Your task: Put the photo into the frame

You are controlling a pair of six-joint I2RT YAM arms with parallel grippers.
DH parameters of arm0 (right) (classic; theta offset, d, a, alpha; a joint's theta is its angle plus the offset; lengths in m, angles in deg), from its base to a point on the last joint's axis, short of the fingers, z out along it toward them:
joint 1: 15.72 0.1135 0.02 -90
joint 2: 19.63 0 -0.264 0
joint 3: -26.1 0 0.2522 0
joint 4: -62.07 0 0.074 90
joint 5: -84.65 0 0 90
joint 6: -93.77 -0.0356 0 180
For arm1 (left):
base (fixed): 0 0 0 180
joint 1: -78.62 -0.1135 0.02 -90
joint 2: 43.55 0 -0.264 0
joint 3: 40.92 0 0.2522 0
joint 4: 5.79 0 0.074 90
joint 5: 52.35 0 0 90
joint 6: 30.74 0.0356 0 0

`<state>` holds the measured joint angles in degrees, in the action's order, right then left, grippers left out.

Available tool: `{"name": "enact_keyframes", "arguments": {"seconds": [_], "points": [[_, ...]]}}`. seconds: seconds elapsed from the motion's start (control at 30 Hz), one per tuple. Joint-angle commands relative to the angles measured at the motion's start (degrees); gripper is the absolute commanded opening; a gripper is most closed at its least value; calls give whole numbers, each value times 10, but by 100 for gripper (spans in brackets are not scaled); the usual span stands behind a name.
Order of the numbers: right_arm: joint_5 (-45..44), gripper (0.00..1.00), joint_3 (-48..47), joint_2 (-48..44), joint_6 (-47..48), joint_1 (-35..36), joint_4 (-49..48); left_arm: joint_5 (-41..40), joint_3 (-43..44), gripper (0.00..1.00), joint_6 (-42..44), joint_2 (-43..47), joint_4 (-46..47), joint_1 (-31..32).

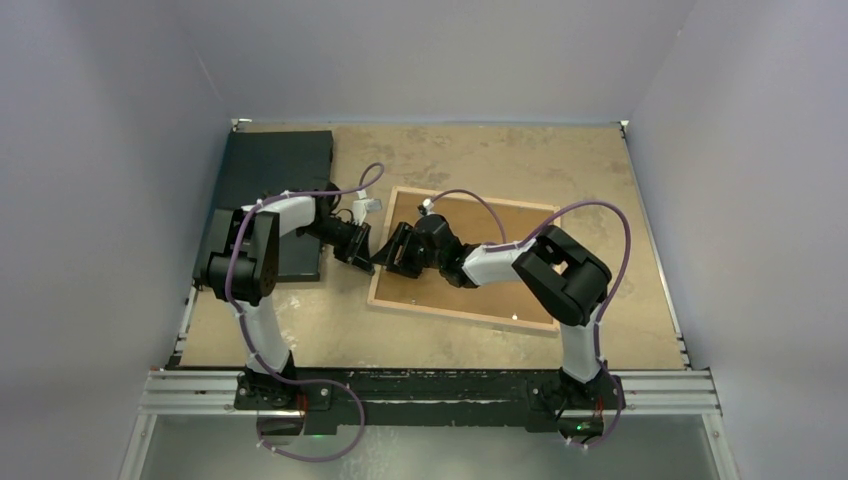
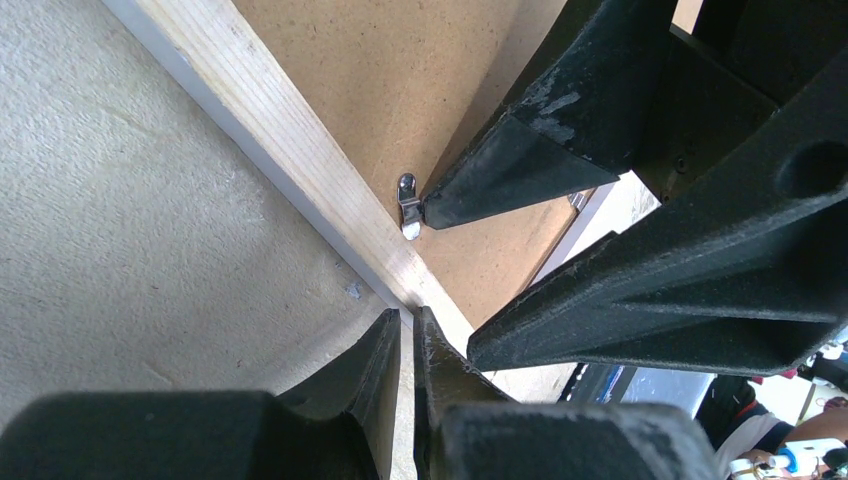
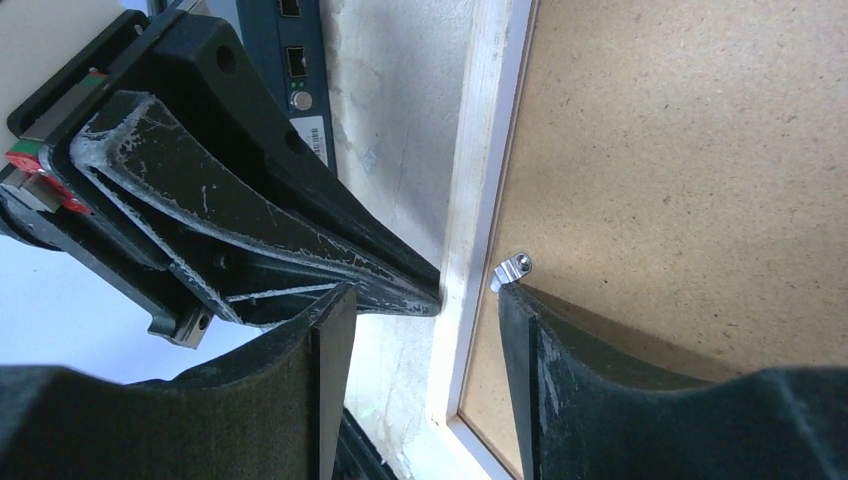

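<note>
The frame (image 1: 460, 313) lies back-up on the table, with a brown fibreboard backing panel (image 1: 452, 293) set inside its light wooden rails. The photo is hidden. My left gripper (image 1: 366, 256) is shut, and its tips (image 2: 408, 320) rest at the outer side of the frame's left rail (image 2: 270, 130). My right gripper (image 1: 396, 252) is open and straddles that same rail (image 3: 485, 150). One of its fingertips (image 3: 512, 295) touches a small metal retaining tab (image 3: 516, 267) on the backing (image 3: 680, 150). That tab (image 2: 408, 206) also shows in the left wrist view.
A flat black board (image 1: 275, 175) lies at the back left of the table. White enclosure walls stand on three sides. The two grippers sit very close together at the frame's left rail.
</note>
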<state>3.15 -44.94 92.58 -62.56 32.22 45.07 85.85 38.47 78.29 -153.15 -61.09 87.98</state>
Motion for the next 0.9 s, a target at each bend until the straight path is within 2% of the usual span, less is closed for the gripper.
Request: {"name": "enact_keyframes", "arguments": {"seconds": [0.0,0.63,0.87], "points": [[-25,57,-20,15,-7,3,0,6,-10,7,10,-3,23,0],[-46,52,-40,29,-16,7,9,6,-11,5,11,-3,23,0],[-45,53,-31,8,-4,7,14,4,-5,5,11,-1,19,0]]}}
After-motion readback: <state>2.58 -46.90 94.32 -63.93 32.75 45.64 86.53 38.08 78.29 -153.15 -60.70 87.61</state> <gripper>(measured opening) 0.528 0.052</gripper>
